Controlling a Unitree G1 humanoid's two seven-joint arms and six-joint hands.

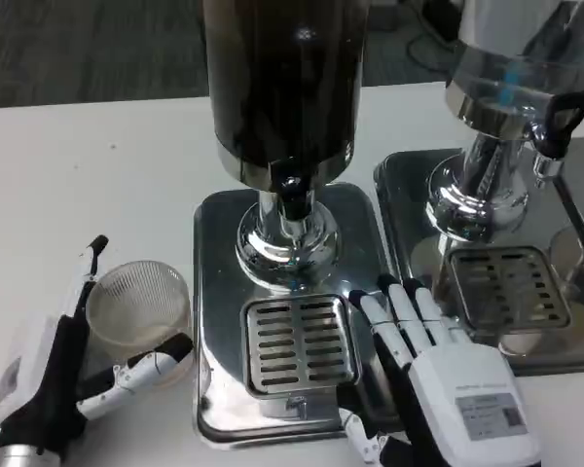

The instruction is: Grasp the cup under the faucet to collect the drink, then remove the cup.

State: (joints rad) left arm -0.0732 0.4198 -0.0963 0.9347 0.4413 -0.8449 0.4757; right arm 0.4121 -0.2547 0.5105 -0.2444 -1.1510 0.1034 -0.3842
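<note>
Although the left hand is already closing around the cup, it stands on the white table (97, 165) to the left of the dark dispenser (282, 83), well clear of the faucet (293, 197); so the grasp looks under way, while the carrying under the spout, the filling and the removal all appear to be left. That cup is clear and ribbed, upright, and looks empty, though a thin layer of liquid could not be ruled out; it sits just beside the left edge of the steel drip tray (219, 321), not over the slotted grate (300, 342). On the left hand, the fingers (141, 371) wrap the near side of the cup while another black-tipped digit rises along its far left wall; they stand open on two sides of it, not yet clamped. Meanwhile the right hand (438, 379) lies on the tray's right rim, its fingers (394, 311) straight, slightly parted and holding nothing; their tips reach toward the grate's right edge; whether they press on the metal I cannot tell. A second dispenser (511, 107) stands to the right.
</note>
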